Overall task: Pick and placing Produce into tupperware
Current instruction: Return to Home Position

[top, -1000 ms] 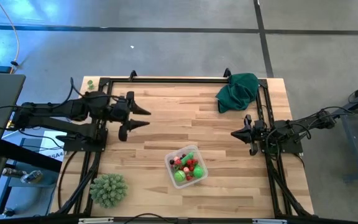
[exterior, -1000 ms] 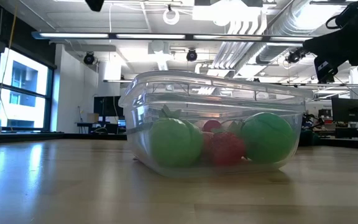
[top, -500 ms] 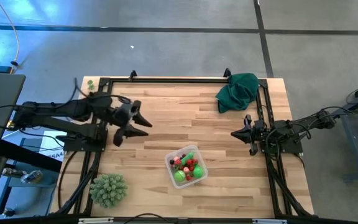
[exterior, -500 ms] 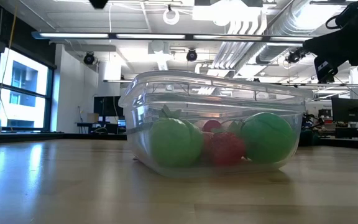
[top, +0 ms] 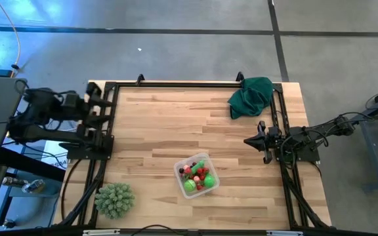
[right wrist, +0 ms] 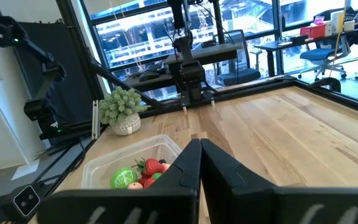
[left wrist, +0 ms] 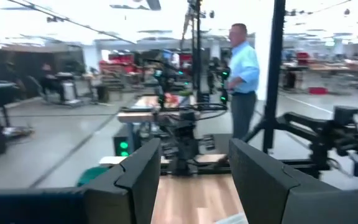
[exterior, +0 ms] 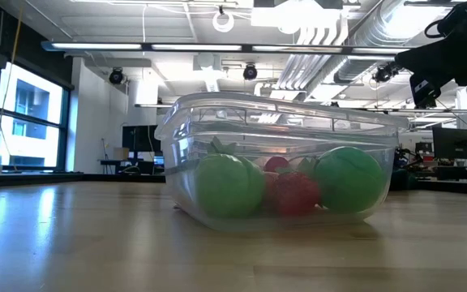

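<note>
All the produce (exterior: 229,185) I can make out sits inside the tupperware (exterior: 217,122), near the counter's (exterior: 71,235) front edge, so filling looks done. Farther back, the right gripper (top: 247,140) waits pressed together at the right edge. The left gripper (left wrist: 194,148) is spread at the left edge.

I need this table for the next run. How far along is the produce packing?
Done: green and red produce lies inside the tupperware, and no loose pieces show on the table. In hand: nothing; the left gripper sits open at the table's left edge, the right gripper shut at its right edge. Left: apparently nothing to pick.
</note>
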Controlling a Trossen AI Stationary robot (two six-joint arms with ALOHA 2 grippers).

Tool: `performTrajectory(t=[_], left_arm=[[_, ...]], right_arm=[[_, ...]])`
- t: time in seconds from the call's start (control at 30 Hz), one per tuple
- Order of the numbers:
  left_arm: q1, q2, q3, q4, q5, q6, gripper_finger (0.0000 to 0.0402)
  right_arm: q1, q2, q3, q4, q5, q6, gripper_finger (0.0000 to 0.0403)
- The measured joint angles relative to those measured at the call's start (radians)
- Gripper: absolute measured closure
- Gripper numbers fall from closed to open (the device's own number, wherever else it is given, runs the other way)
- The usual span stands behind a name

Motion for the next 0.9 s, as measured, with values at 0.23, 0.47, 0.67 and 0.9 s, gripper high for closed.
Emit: performTrajectory(t=[0.23, 0.47, 0.67, 0.9], left_arm=[[0.0, -0.149, -0.051, -0.022, -0.07, 0.06, 0.0222], [0.0, -0.227, -0.116, -0.023, -0.09, 0.09, 0.0222], [0.0, -0.304, -0.208, 0.049, -0.091, 0.106, 0.0222], [0.0, -0.367, -0.408, 0.282, -0.088, 0.114, 0.0222]], right_arm=[[0.0, 0.0, 0.0, 0.0, 0.0, 0.0, 0.0402], [0.0, 0.0, 0.0, 0.0, 0.0, 0.0, 0.0402], [0.0, 0.0, 0.0, 0.0, 0.0, 0.0, 0.0402], [0.0, 0.0, 0.0, 0.0, 0.0, 0.0, 0.0402]])
